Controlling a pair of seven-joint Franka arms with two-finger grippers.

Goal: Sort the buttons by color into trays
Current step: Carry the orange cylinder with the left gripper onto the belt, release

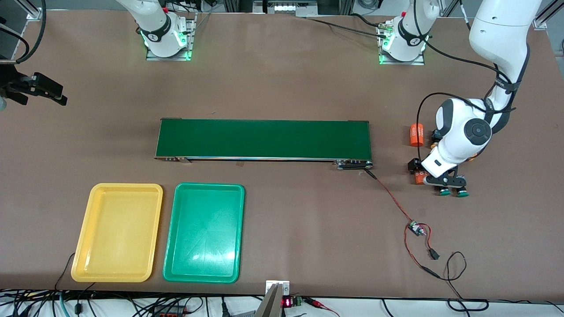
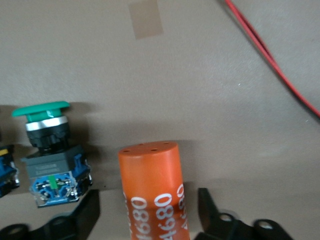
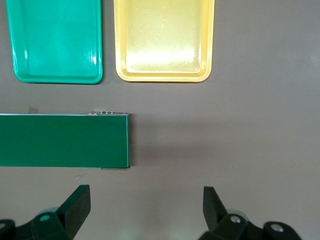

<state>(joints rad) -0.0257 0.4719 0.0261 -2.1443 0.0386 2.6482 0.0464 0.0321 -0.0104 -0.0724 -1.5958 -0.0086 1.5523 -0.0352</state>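
Observation:
My left gripper (image 2: pixel 147 197) is down at the table at the left arm's end, open, its fingers (image 2: pixel 85 215) on either side of a lying orange cylinder (image 2: pixel 152 190) with white print, a gap showing on each side. Beside it stands a green-capped button (image 2: pixel 47 150) with a black-and-blue body. In the front view two green-capped buttons (image 1: pixel 445 192) (image 1: pixel 461 193) sit next to the left gripper (image 1: pixel 421 175), nearer the camera. The yellow tray (image 1: pixel 116 232) and the green tray (image 1: pixel 204 232) lie side by side, bare. My right gripper (image 3: pixel 145 192) hangs open high over the right arm's end, holding nothing.
A long dark-green conveyor belt (image 1: pixel 264 138) lies across the middle, farther from the camera than the trays. A second orange cylinder (image 1: pixel 416 134) lies off the belt's end by the left arm. A red wire with a small board (image 1: pixel 416 229) trails from the belt toward the camera.

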